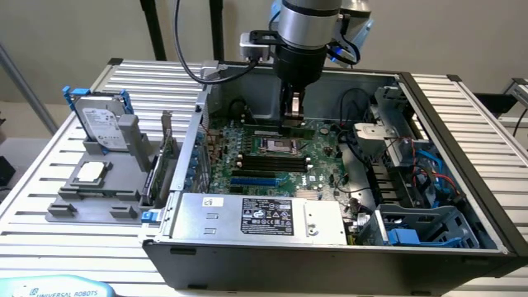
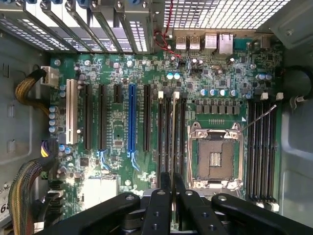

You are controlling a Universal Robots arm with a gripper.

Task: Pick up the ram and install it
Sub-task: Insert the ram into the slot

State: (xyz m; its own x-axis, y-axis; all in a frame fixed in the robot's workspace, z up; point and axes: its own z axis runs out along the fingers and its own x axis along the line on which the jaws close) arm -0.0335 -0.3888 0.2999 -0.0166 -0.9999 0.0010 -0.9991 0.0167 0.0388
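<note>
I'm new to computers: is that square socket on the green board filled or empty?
Empty: the processor socket shows bare contacts inside its metal frame, no chip seated.

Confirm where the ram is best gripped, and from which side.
Likely the upper long edge at mid-length, from above, pinching its flat faces: the ram is thin and stands on edge. The gripper appears shut on it that way above the motherboard.
</note>
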